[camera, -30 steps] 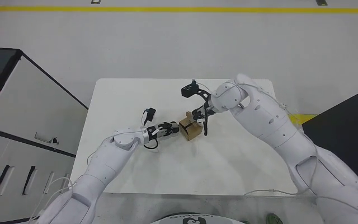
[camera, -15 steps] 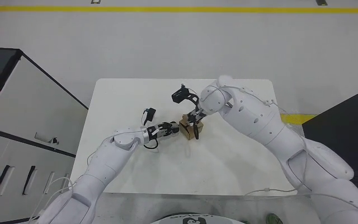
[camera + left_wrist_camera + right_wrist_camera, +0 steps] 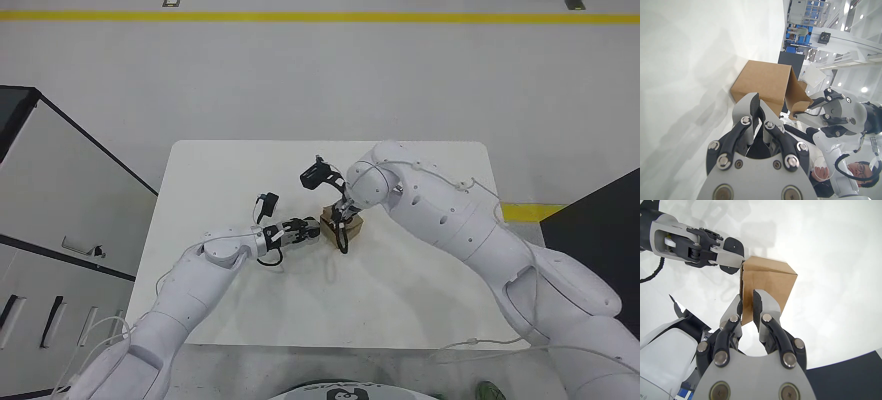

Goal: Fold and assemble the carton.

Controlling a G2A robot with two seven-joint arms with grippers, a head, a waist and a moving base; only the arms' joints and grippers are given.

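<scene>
A small brown carton (image 3: 355,224) stands near the middle of the white table (image 3: 420,290), with one flap hanging open. My left gripper (image 3: 316,228) lies low on the table at the carton's left side. Its fingers are shut, just touching the carton's (image 3: 762,81) near edge. In the right wrist view its tips (image 3: 738,263) meet the carton's (image 3: 770,283) far corner. My right gripper (image 3: 344,240) comes down over the carton's front. Its fingers (image 3: 758,306) are still part open around the loose flap, which the left wrist view shows between them.
The two grippers sit close together at the carton. Bare table top lies to the right and front of it. A dark cabinet (image 3: 60,200) stands beyond the table's left edge.
My right gripper has come down a little over the carton, shifting and turning slightly, and now has the flap between its part-open fingers. The left arm has stayed put.
</scene>
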